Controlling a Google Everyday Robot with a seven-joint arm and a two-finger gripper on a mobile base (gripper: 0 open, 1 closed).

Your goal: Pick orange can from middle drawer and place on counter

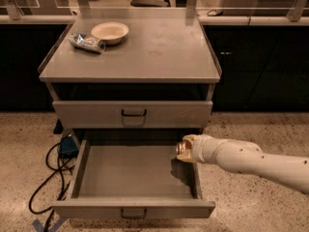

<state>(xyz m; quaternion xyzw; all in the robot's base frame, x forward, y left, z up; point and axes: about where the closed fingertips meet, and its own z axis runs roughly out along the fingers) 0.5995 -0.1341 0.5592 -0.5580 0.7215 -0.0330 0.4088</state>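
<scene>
Counter (159, 52) bears bowl (110, 32), silver-blue cylinder (87, 42); end effector (187, 149) holds orange can (182, 148) above drawer (125, 170).
</scene>
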